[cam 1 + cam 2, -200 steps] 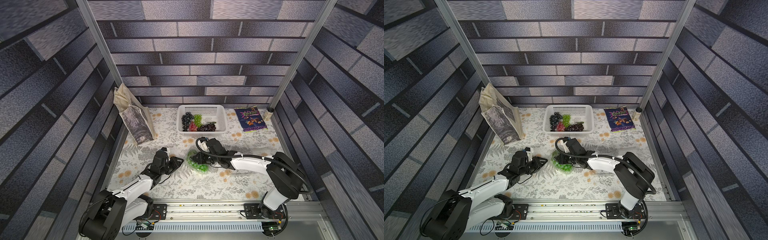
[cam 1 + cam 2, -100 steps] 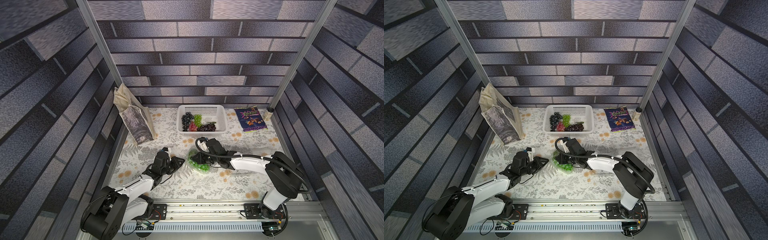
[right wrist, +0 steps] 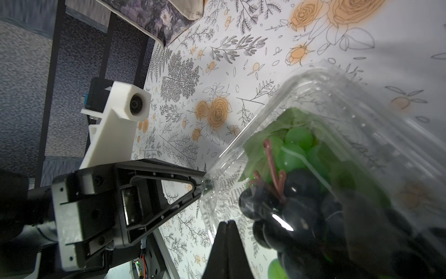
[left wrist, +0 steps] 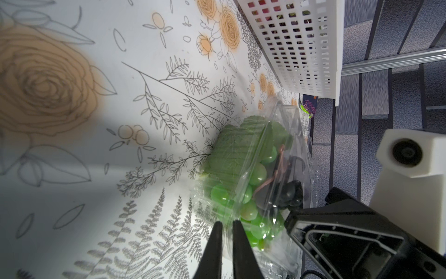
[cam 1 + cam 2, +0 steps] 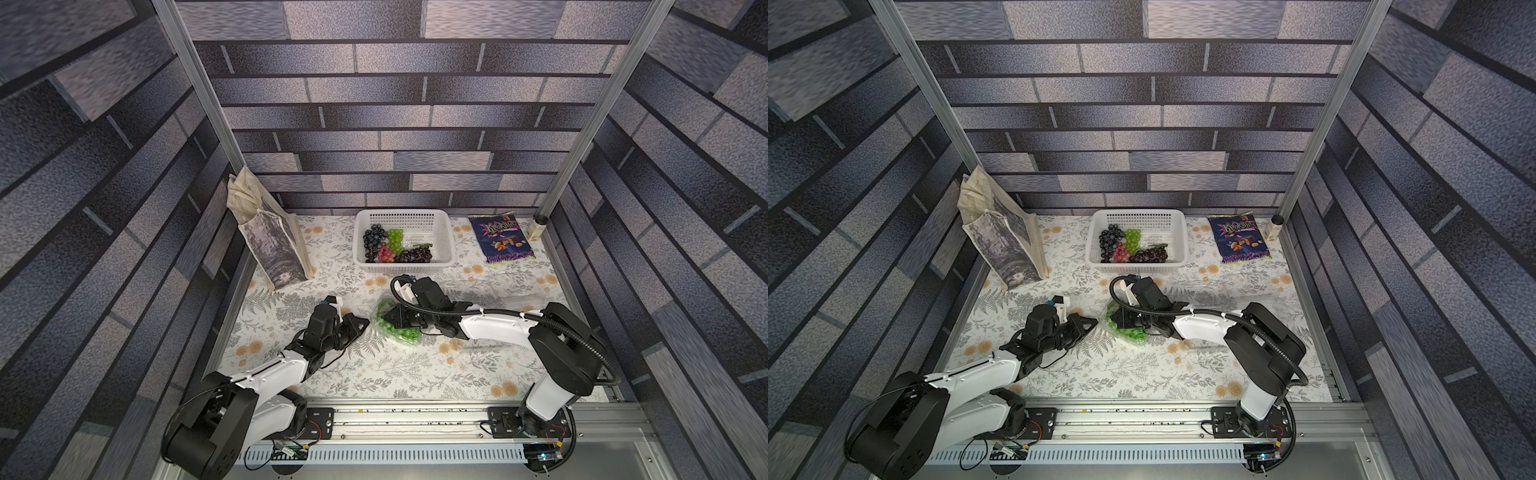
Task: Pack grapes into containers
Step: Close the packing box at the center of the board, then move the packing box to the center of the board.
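Observation:
A clear clamshell container (image 5: 400,336) (image 3: 337,108) lies mid-table, lid down over green grapes (image 4: 258,172) and black grapes (image 3: 301,193). My left gripper (image 5: 365,322) (image 4: 226,225) comes at it from the left, its fingers nearly together on the thin plastic rim. My right gripper (image 5: 388,320) (image 3: 226,223) reaches over the box from the right, shut with nothing between its fingers and its tips against the clear lid. More grapes lie in the white basket (image 5: 442,232): black (image 5: 372,241), green (image 5: 395,237), red (image 5: 385,253) and dark purple (image 5: 415,254). Other clear containers (image 5: 498,291) show faintly at the right.
A printed tote bag (image 5: 274,245) leans against the left wall. A purple snack packet (image 5: 500,239) and a small jar (image 5: 536,226) sit at the back right. The metal rail (image 5: 415,415) runs along the table's front edge.
My left gripper has moved a little right to the container's rim and its jaws have narrowed onto it. The right arm has stayed over the container.

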You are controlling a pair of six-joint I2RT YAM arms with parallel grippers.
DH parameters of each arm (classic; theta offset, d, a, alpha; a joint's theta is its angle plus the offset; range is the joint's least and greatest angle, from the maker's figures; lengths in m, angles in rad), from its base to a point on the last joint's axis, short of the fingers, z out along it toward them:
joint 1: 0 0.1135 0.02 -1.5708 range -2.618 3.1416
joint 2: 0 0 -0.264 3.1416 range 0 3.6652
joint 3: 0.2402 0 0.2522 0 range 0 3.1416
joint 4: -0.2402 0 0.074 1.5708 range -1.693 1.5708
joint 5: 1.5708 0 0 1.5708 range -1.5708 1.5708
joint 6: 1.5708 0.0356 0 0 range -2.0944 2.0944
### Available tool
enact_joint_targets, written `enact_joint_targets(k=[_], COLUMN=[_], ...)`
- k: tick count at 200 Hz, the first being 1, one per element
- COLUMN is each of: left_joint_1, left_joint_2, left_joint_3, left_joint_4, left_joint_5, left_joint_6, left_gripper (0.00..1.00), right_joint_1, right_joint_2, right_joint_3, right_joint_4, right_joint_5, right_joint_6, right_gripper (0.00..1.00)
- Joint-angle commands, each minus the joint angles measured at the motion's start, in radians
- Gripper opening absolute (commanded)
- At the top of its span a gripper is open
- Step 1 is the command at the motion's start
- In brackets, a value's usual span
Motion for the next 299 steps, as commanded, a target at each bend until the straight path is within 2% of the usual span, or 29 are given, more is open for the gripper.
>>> enact_joint_targets(k=[1, 34, 61, 72, 96, 120, 134, 148, 160, 186, 220, 246, 276, 290, 299], left_joint_1=[-0.012, -0.015, -0.014, -0.012, 0.004, 0.032, 0.042, 0.043, 0.041, 0.032, 0.013, -0.004, -0.014, -0.019, -0.023], left_joint_2=[0.026, 0.034, -0.01, -0.044, -0.142, -0.217, -0.242, -0.257, -0.263, -0.267, -0.268, -0.26, -0.253, -0.253, -0.256], left_joint_3=[-0.027, -0.024, 0.004, 0.025, 0.078, 0.13, 0.165, 0.198, 0.222, 0.275, 0.347, 0.408, 0.457, 0.47, 0.476], left_joint_4=[-0.049, -0.04, -0.118, -0.178, -0.332, -0.471, -0.541, -0.605, -0.646, -0.718, -0.799, -0.868, -0.905, -0.911, -0.912], left_joint_5=[-0.011, -0.008, -0.025, -0.037, -0.072, -0.095, -0.103, -0.109, -0.115, -0.134, -0.163, -0.193, -0.201, -0.198, -0.198], left_joint_6=[-0.005, -0.008, 0.016, 0.037, 0.081, 0.127, 0.157, 0.179, 0.195, 0.224, 0.266, 0.302, 0.323, 0.329, 0.328], left_gripper=[0.11, 0.1, 0.16, 0.22, 0.51, 0.66, 0.69, 0.71, 0.73, 0.75, 0.81, 0.87, 0.89, 0.9, 0.9], right_joint_1=[0.007, 0.008, 0.007, 0.008, 0.007, 0.006, 0.004, 0.0, -0.006, -0.016, -0.033, -0.056, -0.081, -0.088, -0.091], right_joint_2=[0.021, 0.018, 0.011, 0.002, -0.032, -0.086, -0.129, -0.174, -0.215, -0.303, -0.38, -0.394, -0.361, -0.34, -0.326], right_joint_3=[-0.026, -0.034, -0.029, -0.021, 0.005, 0.044, 0.061, 0.075, 0.081, 0.073, 0.012, -0.041, -0.065, -0.063, -0.066], right_joint_4=[-0.014, -0.006, -0.012, -0.027, -0.064, -0.126, -0.17, -0.233, -0.305, -0.459, -0.571, -0.571, -0.536, -0.528, -0.509], right_joint_5=[0.002, 0.002, 0.001, 0.005, 0.016, 0.028, 0.044, 0.071, 0.105, 0.196, 0.264, 0.271, 0.249, 0.248, 0.243], right_joint_6=[0.006, 0.008, 0.001, -0.012, -0.037, -0.073, -0.092, -0.117, -0.136, -0.16, -0.148, -0.132, -0.126, -0.126, -0.126], right_gripper=[0.0, 0.0, 0.0, 0.0, 0.0, 0.0, 0.12, 0.34, 0.48, 0.67, 0.76, 0.79, 0.82, 0.95, 0.96])
